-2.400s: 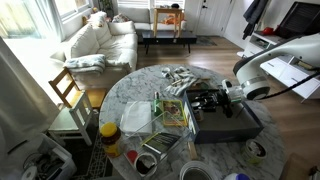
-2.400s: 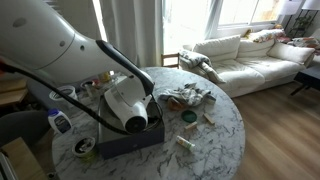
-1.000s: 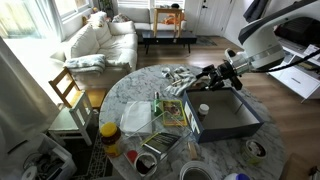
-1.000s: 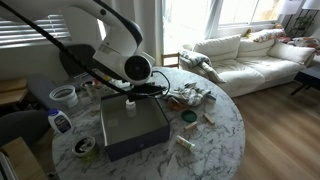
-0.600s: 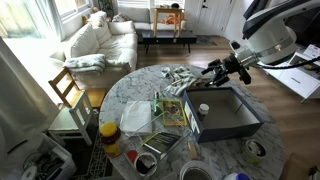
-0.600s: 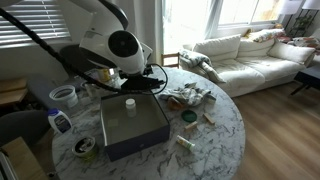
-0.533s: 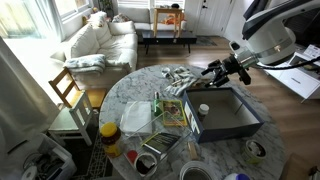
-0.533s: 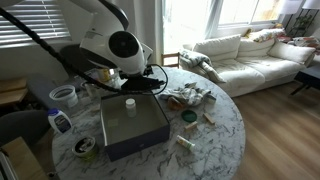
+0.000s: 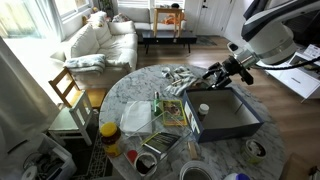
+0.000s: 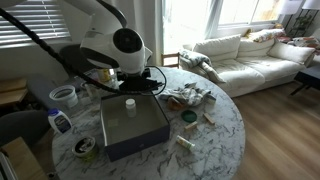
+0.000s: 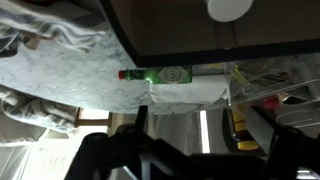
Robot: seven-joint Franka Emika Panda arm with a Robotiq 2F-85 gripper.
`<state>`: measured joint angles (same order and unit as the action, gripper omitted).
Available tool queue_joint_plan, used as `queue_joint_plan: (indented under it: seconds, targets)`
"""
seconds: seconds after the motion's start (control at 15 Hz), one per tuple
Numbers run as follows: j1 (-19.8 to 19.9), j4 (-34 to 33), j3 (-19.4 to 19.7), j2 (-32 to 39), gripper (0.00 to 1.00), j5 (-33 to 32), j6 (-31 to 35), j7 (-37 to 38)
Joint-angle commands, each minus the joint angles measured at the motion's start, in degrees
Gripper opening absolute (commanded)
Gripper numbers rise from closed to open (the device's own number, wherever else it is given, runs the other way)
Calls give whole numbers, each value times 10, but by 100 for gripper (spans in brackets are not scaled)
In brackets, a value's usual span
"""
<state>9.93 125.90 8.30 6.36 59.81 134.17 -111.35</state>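
Note:
My gripper (image 9: 213, 73) hangs open above the far rim of a dark grey box (image 9: 232, 120), with nothing between its fingers. A small white round object (image 9: 204, 110) lies inside the box near that rim; it also shows in an exterior view as the small white object (image 10: 129, 103), in the box (image 10: 140, 132) below the gripper (image 10: 153, 82). In the wrist view the dark fingers (image 11: 98, 152) stand wide apart at the bottom. The gripper (image 11: 190, 150) looks at the box wall (image 11: 170, 35), the white object (image 11: 230, 8) and a green bottle (image 11: 160, 74).
On the round marble table (image 9: 130, 90) lie a crumpled cloth (image 9: 180, 78), a snack box (image 9: 173, 112), a clear container (image 9: 135, 118) and a yellow-lidded jar (image 9: 109, 133). A wooden chair (image 9: 68, 90) and a white sofa (image 9: 100, 40) stand beyond the table.
The gripper has risen out of the box and drawn back over its far rim, leaving the small white object inside. Over the last half second it has moved a little.

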Motion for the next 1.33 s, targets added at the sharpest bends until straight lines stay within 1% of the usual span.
queue_joint_plan:
  seconds: [0.0,0.27,0.4,0.53,0.73,0.8,0.93,1.2,1.27]
  targets:
    - [2,19,11,-49,100,-136,-90,153]
    - [1,30,13,-97,100,-275,-153,334]
    - [2,53,13,-117,100,-336,-137,404]
    - [2,93,12,-139,100,-393,-116,466]
    - [7,137,13,-165,100,-487,-124,564]
    - [-4,91,21,-131,100,-438,-137,511]
    - [-5,114,22,-144,100,-468,-137,545]
    - [-5,121,22,-152,100,-474,-136,553]
    - [-2,124,22,-148,100,-477,-153,578]
